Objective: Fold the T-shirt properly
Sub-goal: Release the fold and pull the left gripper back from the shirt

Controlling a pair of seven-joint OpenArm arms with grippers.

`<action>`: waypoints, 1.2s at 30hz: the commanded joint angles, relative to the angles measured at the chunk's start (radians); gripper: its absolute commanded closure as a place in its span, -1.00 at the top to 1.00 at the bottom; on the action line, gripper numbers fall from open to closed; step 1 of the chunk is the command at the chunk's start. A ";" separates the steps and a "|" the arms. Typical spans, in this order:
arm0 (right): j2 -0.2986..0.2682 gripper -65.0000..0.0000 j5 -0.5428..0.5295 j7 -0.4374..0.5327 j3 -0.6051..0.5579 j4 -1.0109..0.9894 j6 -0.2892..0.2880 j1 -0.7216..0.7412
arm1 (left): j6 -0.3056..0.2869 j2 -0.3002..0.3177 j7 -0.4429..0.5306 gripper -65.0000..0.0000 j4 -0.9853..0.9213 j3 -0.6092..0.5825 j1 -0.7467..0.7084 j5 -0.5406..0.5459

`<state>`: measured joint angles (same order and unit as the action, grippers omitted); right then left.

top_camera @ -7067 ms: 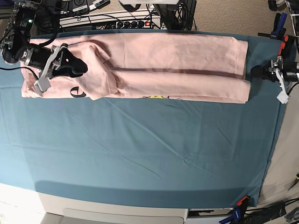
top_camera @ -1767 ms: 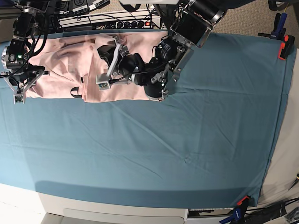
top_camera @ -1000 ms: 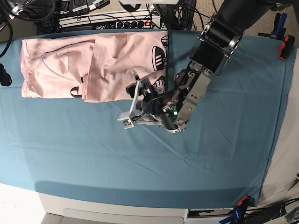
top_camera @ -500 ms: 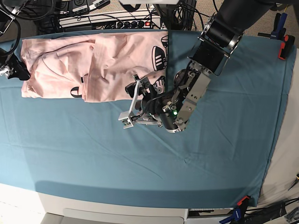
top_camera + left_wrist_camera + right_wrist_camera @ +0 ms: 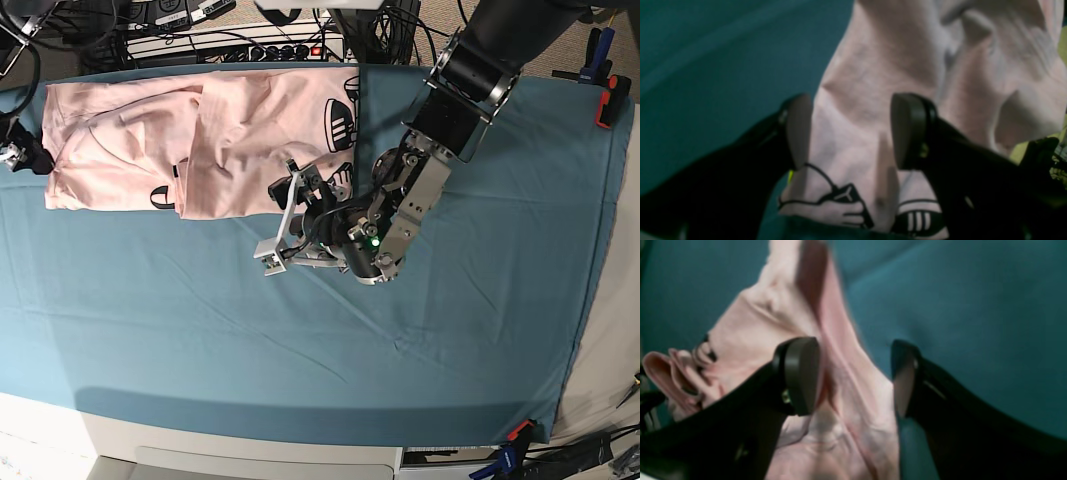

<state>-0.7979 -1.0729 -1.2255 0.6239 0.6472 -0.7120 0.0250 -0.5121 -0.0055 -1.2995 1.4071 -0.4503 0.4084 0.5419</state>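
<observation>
Since the earlier frame the T-shirt (image 5: 200, 135) had been folded shorter; both tools, left (image 5: 290, 225) and right (image 5: 20, 155), stood wide, flanking its long left-right axis.

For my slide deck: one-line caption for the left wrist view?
Open left tool poised over the pink T-shirt's printed edge on the teal table cloth.

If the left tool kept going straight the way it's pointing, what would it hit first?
Most likely the T-shirt: pink fabric fills the gap between the open left tool's pads, with teal table cloth off to one side. Depth is unclear.
</observation>
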 commanded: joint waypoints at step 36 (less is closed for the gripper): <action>0.100 -1.00 -0.256 -0.171 -0.001 0.002 0.014 0.022 | 0.032 -0.005 0.015 0.19 0.017 0.007 0.033 -0.060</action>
<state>-0.6865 -1.3140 -1.3762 0.6254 0.6479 -0.7067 0.0490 -0.4812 -0.0002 -1.3003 1.4071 -0.4484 0.4114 0.4721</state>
